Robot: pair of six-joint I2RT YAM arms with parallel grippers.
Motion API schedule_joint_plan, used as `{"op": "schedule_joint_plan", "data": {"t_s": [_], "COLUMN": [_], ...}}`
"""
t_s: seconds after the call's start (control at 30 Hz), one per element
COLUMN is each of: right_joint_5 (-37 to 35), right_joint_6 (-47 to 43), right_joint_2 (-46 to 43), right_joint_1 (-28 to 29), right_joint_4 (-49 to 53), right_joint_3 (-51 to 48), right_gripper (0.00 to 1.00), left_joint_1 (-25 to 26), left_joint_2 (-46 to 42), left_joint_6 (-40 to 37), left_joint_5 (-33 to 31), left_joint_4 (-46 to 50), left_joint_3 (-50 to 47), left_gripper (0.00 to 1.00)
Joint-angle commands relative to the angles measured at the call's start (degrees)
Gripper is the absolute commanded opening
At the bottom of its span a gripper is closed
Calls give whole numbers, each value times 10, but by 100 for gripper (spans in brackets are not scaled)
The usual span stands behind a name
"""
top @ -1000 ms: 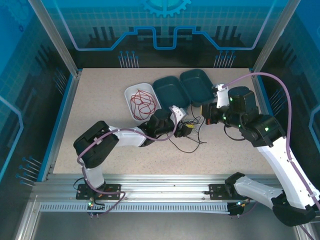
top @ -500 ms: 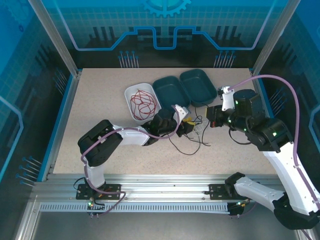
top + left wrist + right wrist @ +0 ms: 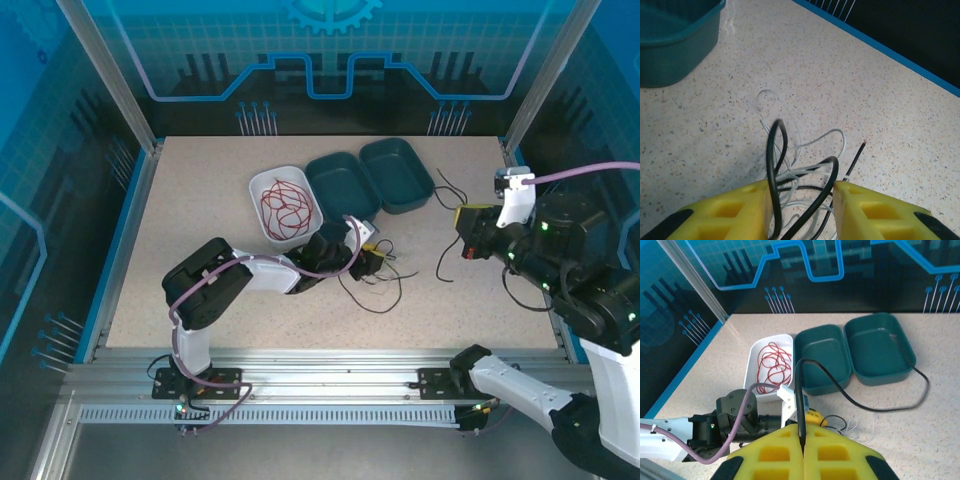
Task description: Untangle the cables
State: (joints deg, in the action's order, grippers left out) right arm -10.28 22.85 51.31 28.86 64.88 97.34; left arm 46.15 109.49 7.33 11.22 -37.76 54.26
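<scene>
left gripper (image 3: 372, 258): middle of the top view. My wrist cam shows the yellow fingers (image 3: 740, 212) parted, with black loops (image 3: 769, 165) and the whitish cable (image 3: 816, 136) lying loose in the gap.
right gripper (image 3: 802, 437): right side of the top view, pads clamped tight partway along a black cable (image 3: 860, 406).
red cable (image 3: 285, 207): coiled in the white tray (image 3: 253, 195), upper middle.
teal trays (image 3: 345, 185): side by side just right of the white one.
edges: blue table edge (image 3: 880, 47) sits well away from the tangle.
room: bare table (image 3: 190, 220) across the left of the frame.
</scene>
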Motion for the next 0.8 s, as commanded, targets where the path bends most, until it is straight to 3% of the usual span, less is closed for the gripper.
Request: {"op": "schedule_joint_plan", "data": {"t_s": [0.0,0.2,0.47,0.67,0.77], "right_joint_5": [-14,-1,48,87,109], "right_joint_6": [-16,-21,-32,-45,-56], "right_joint_2": [5,18,54,107,140], "right_joint_1": [5,5,4,3,3], "right_joint_4": [22,2,-60,-118,-155], "right_joint_3": [14,-11,-34,-45,-47], "right_gripper": [0,0,0,0,0], "left_joint_1": [3,3,3,3,3], "left_joint_2": [2,-62,-231,-386,-465], "left_joint_6": [13,40,52,65,69], "left_joint_5": [8,26,16,-70,-126], "left_joint_4": [-1,-8,13,93,172], "left_joint_3": [-8,-35,-107,-164,-181], "left_gripper": [39,61,81,99,99]}}
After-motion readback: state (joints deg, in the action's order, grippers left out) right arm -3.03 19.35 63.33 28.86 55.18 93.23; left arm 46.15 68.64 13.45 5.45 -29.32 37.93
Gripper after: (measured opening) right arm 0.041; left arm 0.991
